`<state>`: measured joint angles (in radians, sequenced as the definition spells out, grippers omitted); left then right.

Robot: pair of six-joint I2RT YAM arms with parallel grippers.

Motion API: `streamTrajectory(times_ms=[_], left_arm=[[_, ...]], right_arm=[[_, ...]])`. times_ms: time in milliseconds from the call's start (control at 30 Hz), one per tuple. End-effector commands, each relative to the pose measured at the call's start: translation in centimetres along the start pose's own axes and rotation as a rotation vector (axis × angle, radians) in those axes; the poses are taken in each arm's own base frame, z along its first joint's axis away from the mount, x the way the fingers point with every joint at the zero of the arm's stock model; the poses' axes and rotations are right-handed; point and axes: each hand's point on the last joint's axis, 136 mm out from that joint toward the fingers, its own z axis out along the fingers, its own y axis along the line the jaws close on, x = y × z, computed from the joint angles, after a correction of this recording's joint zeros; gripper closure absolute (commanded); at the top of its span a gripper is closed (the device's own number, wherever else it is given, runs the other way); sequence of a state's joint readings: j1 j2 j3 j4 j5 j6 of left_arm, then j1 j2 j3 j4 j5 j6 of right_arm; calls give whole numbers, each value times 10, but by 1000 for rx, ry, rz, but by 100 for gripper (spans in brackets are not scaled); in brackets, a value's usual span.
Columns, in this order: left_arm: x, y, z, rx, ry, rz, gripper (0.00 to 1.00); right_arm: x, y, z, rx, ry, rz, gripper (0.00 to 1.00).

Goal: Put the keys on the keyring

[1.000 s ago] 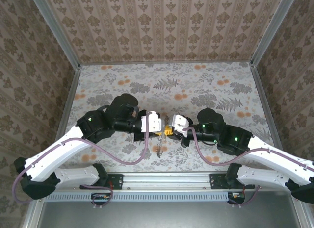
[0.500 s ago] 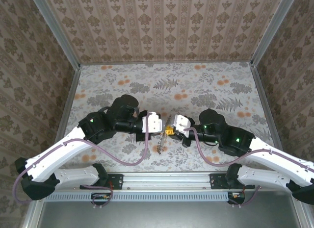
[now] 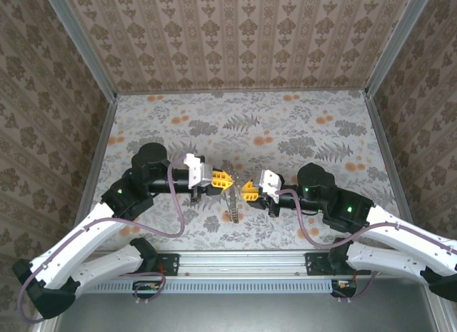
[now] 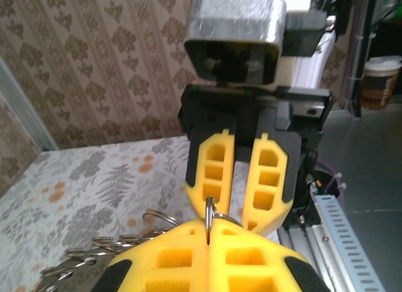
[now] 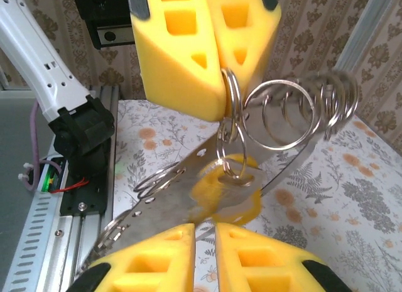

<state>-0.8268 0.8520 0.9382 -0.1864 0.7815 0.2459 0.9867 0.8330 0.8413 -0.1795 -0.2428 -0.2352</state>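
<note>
Between left gripper (image 3: 222, 180) and right gripper (image 3: 248, 190): keyring (image 3: 230, 198)

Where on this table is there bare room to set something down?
The far strip of table along the back wall is bare, corner to corner. Crowded: the near middle, where left gripper and right gripper meet at the keyring.

Top view: dangling metal bits (image 3: 232, 205) too small to sort out. Left wrist: ring (image 4: 210, 209) mostly hidden between left gripper (image 4: 208, 238) pads; coiled rings (image 4: 100, 248) cut by bottom edge. Right wrist: yellow blob (image 5: 227, 194) blurred, unidentifiable.
</note>
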Motion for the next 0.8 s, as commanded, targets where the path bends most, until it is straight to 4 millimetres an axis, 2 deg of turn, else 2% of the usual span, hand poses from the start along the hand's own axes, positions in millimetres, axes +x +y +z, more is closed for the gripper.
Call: streamTrajectory(times_ms=[0, 433, 767], left_arm=[[-22, -10, -5, 54, -101, 21, 100], [-24, -12, -11, 71, -133, 15, 100], [-26, -20, -12, 119, -132, 10, 100]], right_arm=[[-13, 5, -2, -24, -60, -3, 82], [-36, 14, -26, -50, -189, 0, 64], [-59, 12, -19, -72, -249, -1, 62]])
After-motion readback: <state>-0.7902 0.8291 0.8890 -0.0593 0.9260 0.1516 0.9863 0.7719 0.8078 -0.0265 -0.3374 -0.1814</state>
